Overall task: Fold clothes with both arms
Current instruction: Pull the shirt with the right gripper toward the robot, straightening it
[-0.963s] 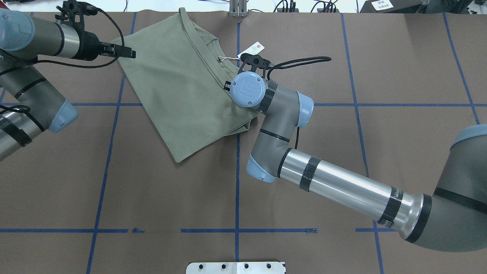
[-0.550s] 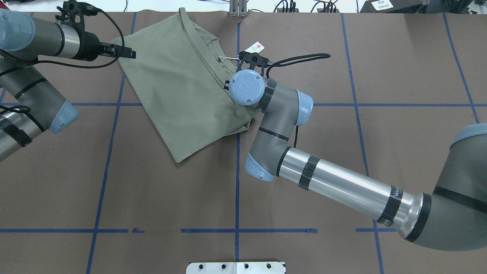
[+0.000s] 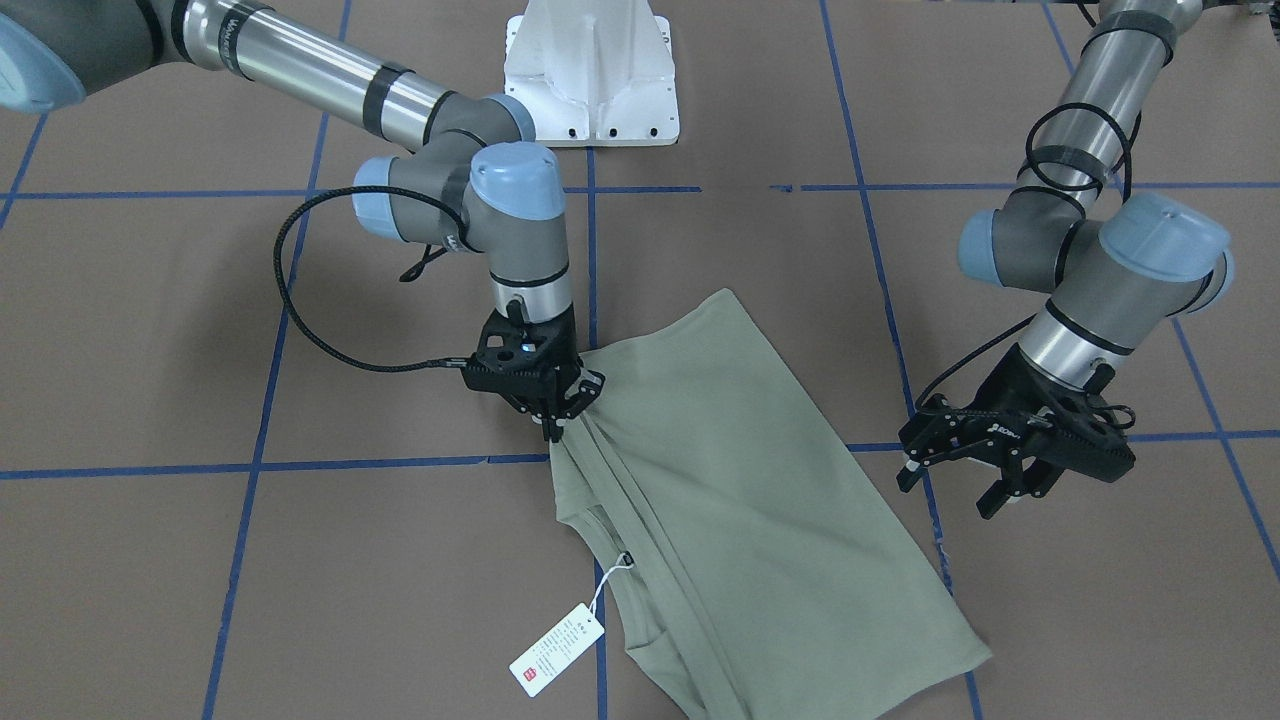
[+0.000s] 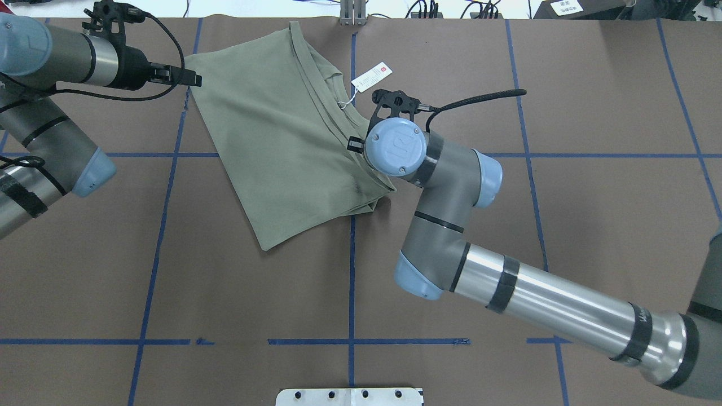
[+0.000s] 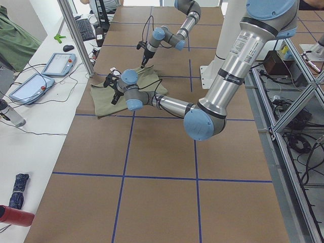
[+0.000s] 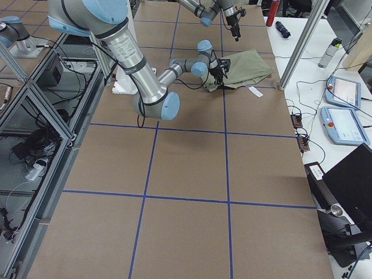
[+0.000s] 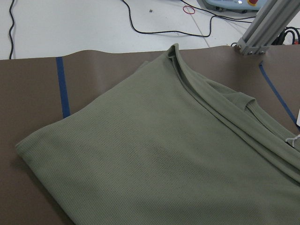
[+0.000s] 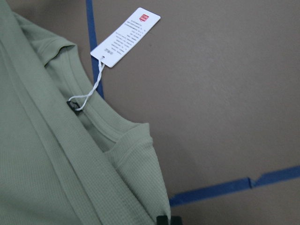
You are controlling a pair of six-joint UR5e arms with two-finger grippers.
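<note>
Right gripper (image 3: 553,425) pinches the collar-side edge of the sage-green shirt (image 3: 740,500) — left gripper (image 3: 948,492), spread wide and empty, hovers just off its opposite long edge.

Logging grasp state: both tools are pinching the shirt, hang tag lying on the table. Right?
Only the right tool pinches the shirt; the left tool is open, off the fabric, per the front-facing view. The hang tag does lie on the table.
</note>
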